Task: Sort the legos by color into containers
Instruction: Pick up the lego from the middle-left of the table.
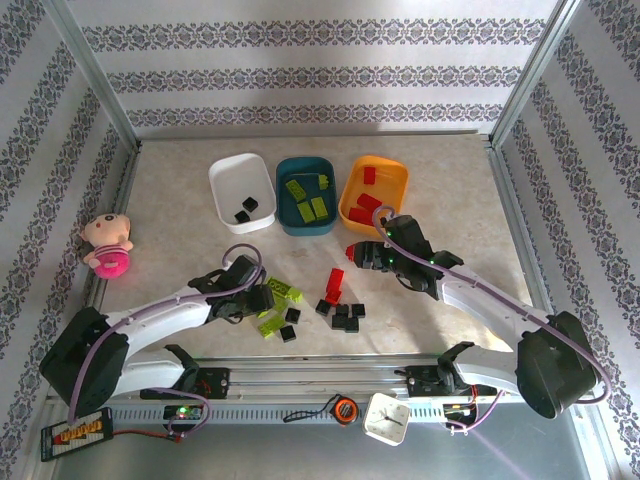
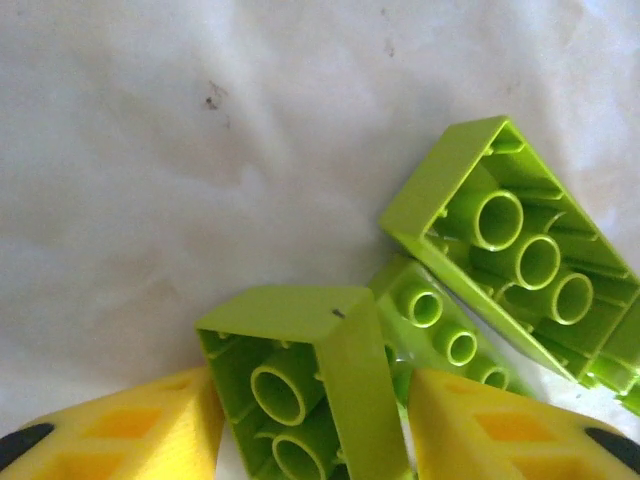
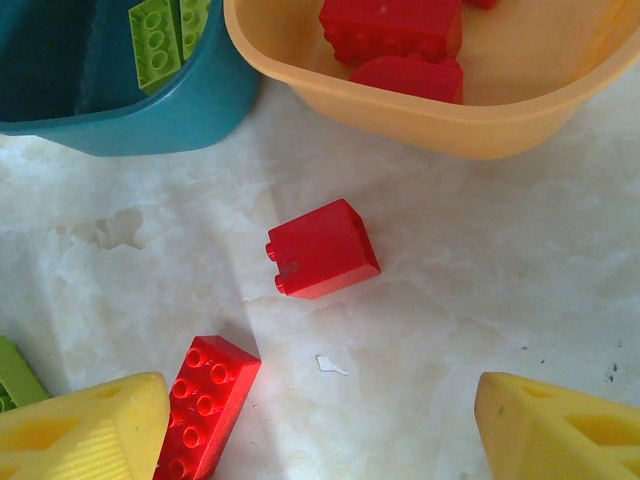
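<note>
The left gripper (image 2: 315, 405) is closing on a lime green brick (image 2: 300, 370), which sits hollow side up between its yellow fingers (image 2: 150, 430); both fingers are close to its sides. A bigger green brick (image 2: 510, 240) lies just beside it on the table (image 2: 150, 150), also hollow side up.

The right gripper (image 3: 320, 400) is wide open and holds nothing. It hangs low near the orange tub (image 3: 430, 120). A small red brick (image 3: 322, 250) lies ahead of its fingers, and a long red brick (image 3: 205, 400) lies next to one finger.

From above, the white tub (image 1: 235, 180) holds black bricks, the teal tub (image 1: 305, 229) holds green ones, and the orange tub has red ones. Loose black bricks (image 1: 345, 315) lie between the arms.
</note>
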{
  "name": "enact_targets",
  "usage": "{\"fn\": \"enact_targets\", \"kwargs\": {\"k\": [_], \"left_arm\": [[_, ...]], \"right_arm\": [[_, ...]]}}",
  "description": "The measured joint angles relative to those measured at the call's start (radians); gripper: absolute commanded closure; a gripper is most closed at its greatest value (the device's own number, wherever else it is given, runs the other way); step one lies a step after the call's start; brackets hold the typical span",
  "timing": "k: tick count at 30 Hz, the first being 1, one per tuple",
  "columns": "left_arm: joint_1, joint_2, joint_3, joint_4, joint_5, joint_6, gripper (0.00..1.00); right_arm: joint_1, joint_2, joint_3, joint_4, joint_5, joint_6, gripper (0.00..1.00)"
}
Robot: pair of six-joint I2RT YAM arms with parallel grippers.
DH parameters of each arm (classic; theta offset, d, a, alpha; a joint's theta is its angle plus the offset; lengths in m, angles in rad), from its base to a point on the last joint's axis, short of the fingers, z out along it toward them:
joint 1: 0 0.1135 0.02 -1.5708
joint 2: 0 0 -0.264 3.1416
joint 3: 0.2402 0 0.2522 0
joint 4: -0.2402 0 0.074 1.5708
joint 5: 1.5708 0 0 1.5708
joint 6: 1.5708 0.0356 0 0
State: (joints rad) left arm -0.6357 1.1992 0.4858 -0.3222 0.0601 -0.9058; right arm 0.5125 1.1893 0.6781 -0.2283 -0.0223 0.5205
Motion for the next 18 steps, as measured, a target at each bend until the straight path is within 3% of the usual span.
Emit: {"fn": "enact_targets", "kwargs": {"k": [4, 10, 18], "left_arm": [[0.000, -0.045, -0.021, -0.004, -0.009, 0.000, 0.65], [0.000, -0.117, -0.007, -0.024, -0.012, 0.005, 0.68], [0.061, 0.036, 0.310, -0.057, 0.007, 0.121, 0.70]], "right_arm": [[0.000, -0.004, 0.000, 0.000, 0.002, 0.000, 0.20], [-0.006, -0.004, 0.000, 0.000, 0.003, 0.000, 0.20], [-0.006, -0.015, -0.009, 0.001, 0.002, 0.000, 0.20]]}}
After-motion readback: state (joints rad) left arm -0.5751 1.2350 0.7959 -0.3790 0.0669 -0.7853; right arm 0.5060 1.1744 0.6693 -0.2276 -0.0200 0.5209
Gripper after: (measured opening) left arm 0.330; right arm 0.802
